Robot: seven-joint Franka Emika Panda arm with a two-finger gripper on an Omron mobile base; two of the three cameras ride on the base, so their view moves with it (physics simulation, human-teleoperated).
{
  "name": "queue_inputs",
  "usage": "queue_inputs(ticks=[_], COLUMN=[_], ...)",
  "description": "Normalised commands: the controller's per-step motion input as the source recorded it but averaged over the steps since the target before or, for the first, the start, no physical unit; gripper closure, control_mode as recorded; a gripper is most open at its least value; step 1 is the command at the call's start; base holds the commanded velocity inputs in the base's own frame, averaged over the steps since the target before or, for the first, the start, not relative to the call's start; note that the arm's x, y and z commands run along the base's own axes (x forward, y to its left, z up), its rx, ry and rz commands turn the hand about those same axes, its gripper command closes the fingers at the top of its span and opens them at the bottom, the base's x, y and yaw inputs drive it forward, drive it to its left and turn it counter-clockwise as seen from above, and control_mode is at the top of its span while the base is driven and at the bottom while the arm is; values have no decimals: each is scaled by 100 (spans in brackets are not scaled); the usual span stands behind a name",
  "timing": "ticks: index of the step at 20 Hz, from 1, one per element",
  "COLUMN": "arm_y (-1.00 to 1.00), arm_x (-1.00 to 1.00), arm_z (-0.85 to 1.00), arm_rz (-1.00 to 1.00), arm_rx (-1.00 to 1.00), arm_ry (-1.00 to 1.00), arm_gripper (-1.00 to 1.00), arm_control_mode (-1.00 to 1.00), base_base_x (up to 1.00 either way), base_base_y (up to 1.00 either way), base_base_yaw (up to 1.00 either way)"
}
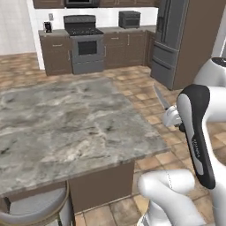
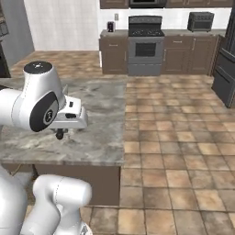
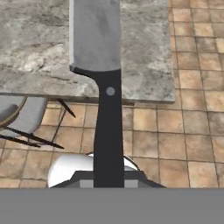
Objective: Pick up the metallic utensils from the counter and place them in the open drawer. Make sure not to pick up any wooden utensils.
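Note:
My gripper (image 1: 173, 118) is shut on the black handle of a kitchen knife (image 1: 160, 96), whose grey steel blade points up and away. The knife (image 3: 107, 87) rises from the gripper (image 3: 108, 180) in the hand view, its blade lying across the sight of the counter's near corner. The hand hangs over the tiled floor, just short of the near edge of the grey-beige marbled counter (image 1: 66, 123), well above the height of its top. In the right base view the hand is plainly seen against the counter (image 2: 103, 137). The open drawer and the wooden utensils are out of view.
A grey-seated stool (image 1: 35, 207) stands under the counter's near edge, also in the hand view as the stool (image 3: 24, 114). A stove (image 1: 84, 42) and dark cabinets line the far wall, with a tall fridge (image 1: 170, 39) at the right. Open tiled floor (image 2: 183, 137) lies right of the counter.

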Motion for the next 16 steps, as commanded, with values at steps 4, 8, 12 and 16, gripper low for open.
queue_inputs(ticks=[4, 8, 12, 16], arm_y=[0, 0, 0, 0], arm_x=[0, 0, 0, 0], arm_z=[0, 0, 0, 0], arm_rz=[0, 0, 0, 0], arm_rx=[0, 0, 0, 0], arm_ry=[0, 0, 0, 0], arm_gripper=[100, 100, 100, 100], arm_control_mode=[100, 100, 100, 100], base_base_x=[98, 97, 80, 87], base_base_y=[-100, -100, -100, -100], base_base_yaw=[-1, 0, 7, 27])
